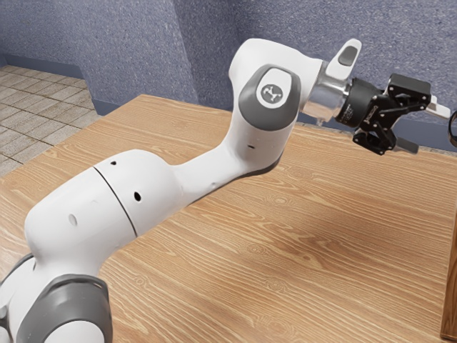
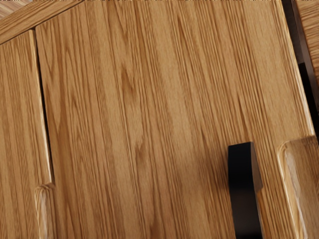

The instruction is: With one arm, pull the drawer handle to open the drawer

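The gripper (image 1: 427, 128) is hovering over the worktop's (image 1: 321, 236) far edge, fingers (image 1: 440, 110) released, facing the drawer front (image 2: 149, 124) and its black handle (image 2: 244, 189).

You've got a table (image 1: 321, 236) in light wood w/ strong grain, smooth, slight sheen. Arm (image 1: 214, 171) shells are glossy white plastic; joint caps are matt grey. Wrist flange (image 1: 325, 96) looks like polished metal. Gripper (image 1: 427, 128) is matt black. Cabinet front (image 2: 149, 124) is similar grained wood, satin finish. Wall (image 1: 107, 36) is rough blue plaster. Floor (image 1: 28, 107) is matt beige tile.

White-grey arm (image 1: 214, 164); black pincer (image 1: 424, 127); wood-grain table (image 1: 321, 236); speckled blue wall (image 1: 107, 43).
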Available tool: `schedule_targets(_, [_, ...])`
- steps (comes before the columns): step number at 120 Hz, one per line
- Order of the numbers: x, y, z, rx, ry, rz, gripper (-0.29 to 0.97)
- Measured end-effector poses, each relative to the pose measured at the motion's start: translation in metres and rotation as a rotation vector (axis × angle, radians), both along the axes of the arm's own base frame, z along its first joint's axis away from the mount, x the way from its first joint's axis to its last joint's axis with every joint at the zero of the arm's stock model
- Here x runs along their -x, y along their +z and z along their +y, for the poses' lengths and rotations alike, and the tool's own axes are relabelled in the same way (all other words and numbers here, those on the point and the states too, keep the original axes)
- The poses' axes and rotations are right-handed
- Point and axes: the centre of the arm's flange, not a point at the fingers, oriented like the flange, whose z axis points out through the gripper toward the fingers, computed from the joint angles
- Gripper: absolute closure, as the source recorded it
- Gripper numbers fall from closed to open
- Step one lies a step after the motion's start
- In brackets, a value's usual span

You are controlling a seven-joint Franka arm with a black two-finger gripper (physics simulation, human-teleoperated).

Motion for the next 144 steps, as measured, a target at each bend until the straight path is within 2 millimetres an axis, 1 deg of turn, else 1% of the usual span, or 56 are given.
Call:
schedule_targets(32, [0.0,0.002,-0.004,0.011,0.0,-0.013,0.0])
schedule_targets(57, [-0.003,-0.009,-0.006,0.01,0.003,-0.004,0.0])
schedule_targets(68, [-0.004,-0.01,-0.007,0.011,0.005,-0.005,0.0])
schedule_targets(88, [-0.002,-0.009,-0.015,0.008,-0.002,-0.009,0.0])
schedule_targets(96, [-0.002,-0.01,-0.013,0.006,0.001,-0.01,0.0])
schedule_targets(110, [-0.002,-0.007,-0.004,-0.007,0.01,-0.013,0.0])
schedule_targets(129, [-0.001,-0.006,-0.003,-0.015,0.007,-0.011,0.0])
schedule_targets(138, [0.001,0.001,0.0,-0.028,0.01,-0.021,0.0])
schedule_targets(144, [0.002,0.001,0.001,-0.038,0.008,-0.017,0.0])
